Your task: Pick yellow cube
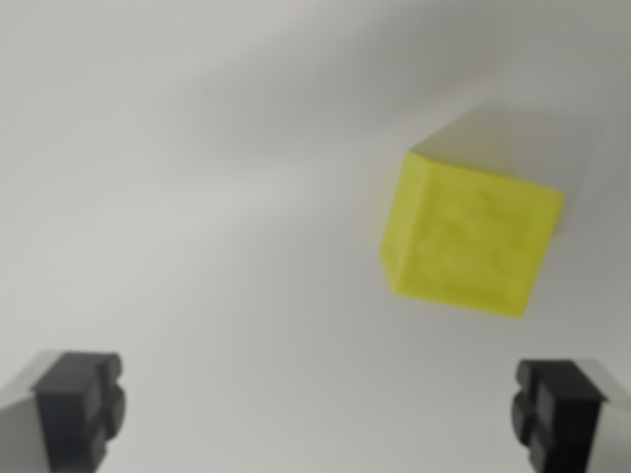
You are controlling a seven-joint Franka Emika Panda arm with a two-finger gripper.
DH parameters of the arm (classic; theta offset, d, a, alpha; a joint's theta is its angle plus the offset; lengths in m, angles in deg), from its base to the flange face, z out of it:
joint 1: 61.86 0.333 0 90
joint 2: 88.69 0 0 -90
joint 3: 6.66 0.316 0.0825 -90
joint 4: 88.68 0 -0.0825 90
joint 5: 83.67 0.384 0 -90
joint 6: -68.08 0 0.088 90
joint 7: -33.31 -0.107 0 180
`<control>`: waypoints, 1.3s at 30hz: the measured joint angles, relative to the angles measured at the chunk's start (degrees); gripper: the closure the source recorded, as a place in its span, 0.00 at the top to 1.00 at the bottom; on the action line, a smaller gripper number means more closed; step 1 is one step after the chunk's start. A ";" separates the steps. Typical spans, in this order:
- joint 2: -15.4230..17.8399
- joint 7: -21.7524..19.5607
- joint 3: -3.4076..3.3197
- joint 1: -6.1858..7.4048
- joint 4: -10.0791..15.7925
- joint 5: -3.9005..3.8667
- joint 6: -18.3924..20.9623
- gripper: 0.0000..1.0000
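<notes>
Plain white tabletop filled most of view, smooth, with a yellow cube on it; soft grey shadow lay far right; picture was blurred.

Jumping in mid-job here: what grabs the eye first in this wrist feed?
The yellow cube stands out at once, bright against the plain pale surface, sitting in the upper part of the wrist view's right. Next come the two dark fingertips at the bottom corners, wide apart with nothing between them; the gripper is open and the cube lies beyond it, toward the right finger's side.
</notes>
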 joint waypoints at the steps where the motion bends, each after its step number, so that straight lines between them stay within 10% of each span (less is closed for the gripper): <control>1: -0.28 -0.06 0.00 -0.19 0.07 0.07 -0.30 1.00; 39: -11.66 -0.89 0.08 -6.02 -0.22 3.47 -10.30 1.00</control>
